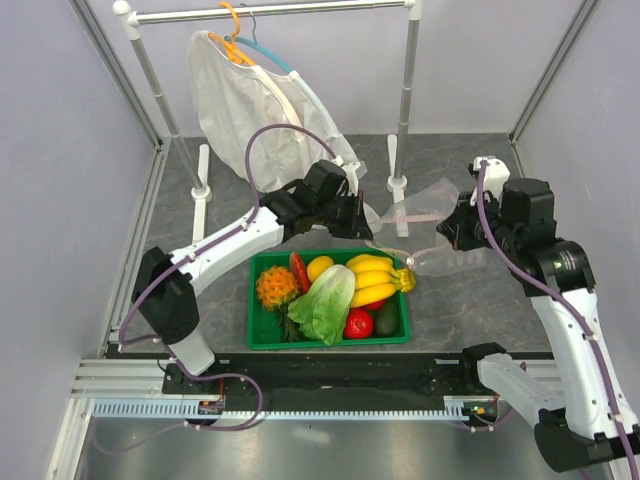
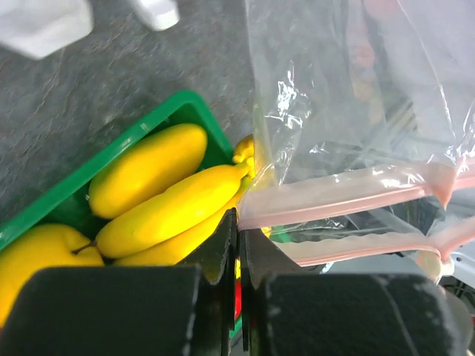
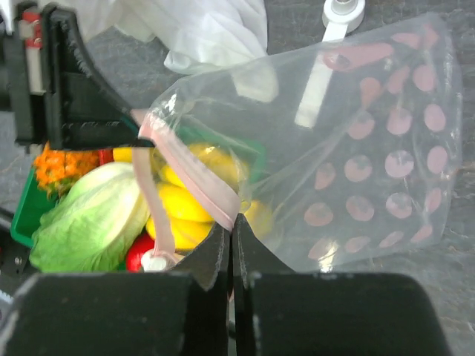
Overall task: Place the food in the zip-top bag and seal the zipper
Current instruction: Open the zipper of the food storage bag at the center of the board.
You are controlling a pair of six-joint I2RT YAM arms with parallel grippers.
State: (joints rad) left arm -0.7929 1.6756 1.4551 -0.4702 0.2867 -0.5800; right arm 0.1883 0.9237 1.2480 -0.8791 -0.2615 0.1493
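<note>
The zip-top bag (image 1: 440,262) hangs clear and floppy between my two grippers, just behind the green basket (image 1: 300,343). My left gripper (image 2: 239,215) is shut on one end of the pink zipper (image 2: 349,196). My right gripper (image 3: 231,219) is shut on the zipper (image 3: 200,189) further along, and the dotted bag (image 3: 371,148) spreads behind it with its mouth gaping. In the basket lie the lettuce (image 1: 322,300), the red tomato (image 1: 358,323) and the round yellow fruit (image 1: 320,267). The right wrist view also shows the lettuce (image 3: 89,215) and tomato (image 3: 137,252).
A banana bunch (image 1: 372,278) and an orange pineapple (image 1: 276,287) share the basket. A white garment (image 1: 255,100) hangs on a rack behind the left arm, and the rack's right post (image 1: 405,100) stands behind the bag. Grey walls close in both sides.
</note>
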